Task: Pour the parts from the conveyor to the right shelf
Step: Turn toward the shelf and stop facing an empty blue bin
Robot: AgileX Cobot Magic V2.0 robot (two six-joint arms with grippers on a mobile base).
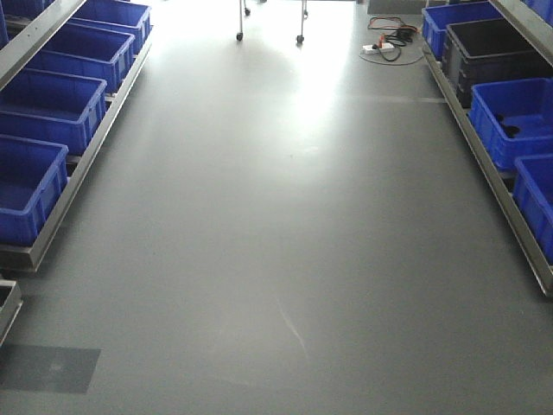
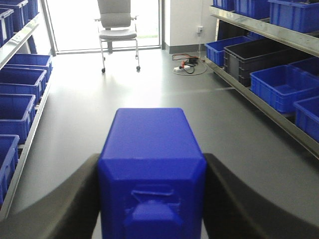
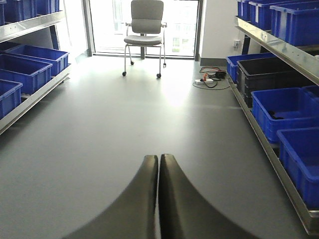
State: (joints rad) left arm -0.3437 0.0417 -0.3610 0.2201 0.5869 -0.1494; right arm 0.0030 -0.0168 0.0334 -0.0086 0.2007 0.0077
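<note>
While level over the floor [image 3: 99, 139], left pincer [image 2: 152, 167] clamped on blue part [image 2: 149, 144], right pincer [image 3: 158, 172] closed, empty.

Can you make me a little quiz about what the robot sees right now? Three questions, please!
1. True or false: the right gripper is shut with nothing in it.
2. What does the left gripper hold? A) a blue part B) a white carton C) nothing
3. Fill in: the odd bin among the blue bins on the right shelf is coloured ____.

Key: 1 true; 2 A; 3 black.
</note>
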